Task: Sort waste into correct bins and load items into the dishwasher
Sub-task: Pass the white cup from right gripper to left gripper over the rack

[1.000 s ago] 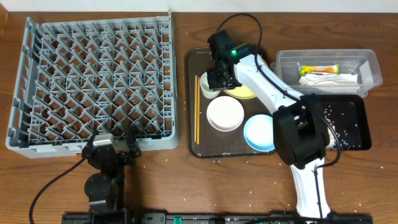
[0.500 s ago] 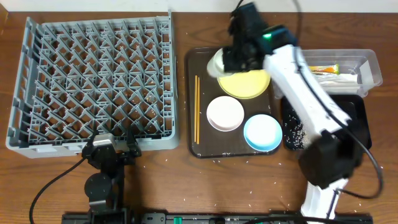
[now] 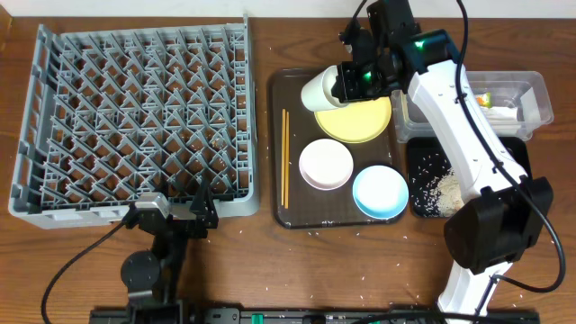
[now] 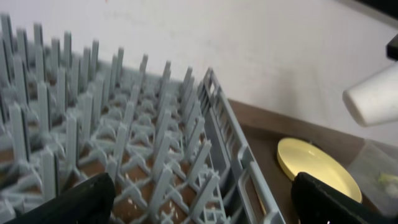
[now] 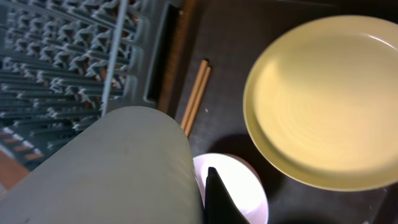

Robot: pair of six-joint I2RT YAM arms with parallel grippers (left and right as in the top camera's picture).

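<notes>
Wooden counter [image 3: 342, 270]: my right tool [image 3: 345, 83] clamps the white cup [image 3: 319, 89], tilted, over the yellow plate [image 3: 358, 121] at its 10 o'clock edge. My left tool [image 3: 174, 214] sits agape at the rack [image 3: 135, 108], 6 o'clock rim.

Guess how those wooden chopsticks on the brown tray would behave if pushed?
Probably light and stiff: the chopsticks are thin wooden sticks. Lying loose on the brown tray, they would likely slide or roll apart if nudged. So slim, they might slip from a pincer.
</notes>
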